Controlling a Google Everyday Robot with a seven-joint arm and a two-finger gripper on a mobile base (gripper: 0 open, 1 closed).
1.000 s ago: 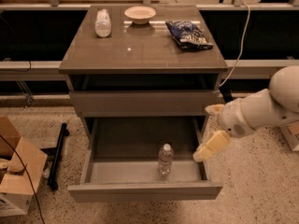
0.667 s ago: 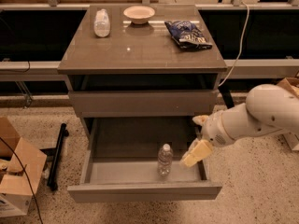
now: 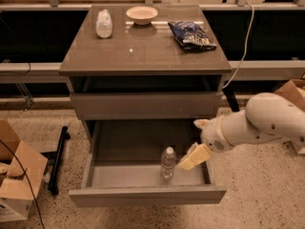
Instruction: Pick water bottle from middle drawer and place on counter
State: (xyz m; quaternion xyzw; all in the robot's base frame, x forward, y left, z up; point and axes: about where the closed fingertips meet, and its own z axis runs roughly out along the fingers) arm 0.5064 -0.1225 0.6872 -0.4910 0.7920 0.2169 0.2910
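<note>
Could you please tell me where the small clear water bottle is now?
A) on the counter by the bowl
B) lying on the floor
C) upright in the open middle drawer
C: the water bottle stands upright in the middle drawer, with the claw close beside it, inside the drawer.

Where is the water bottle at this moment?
In the camera view the water bottle stands upright in the open middle drawer, near its front wall, with the gripper close beside it on the picture's right.
</note>
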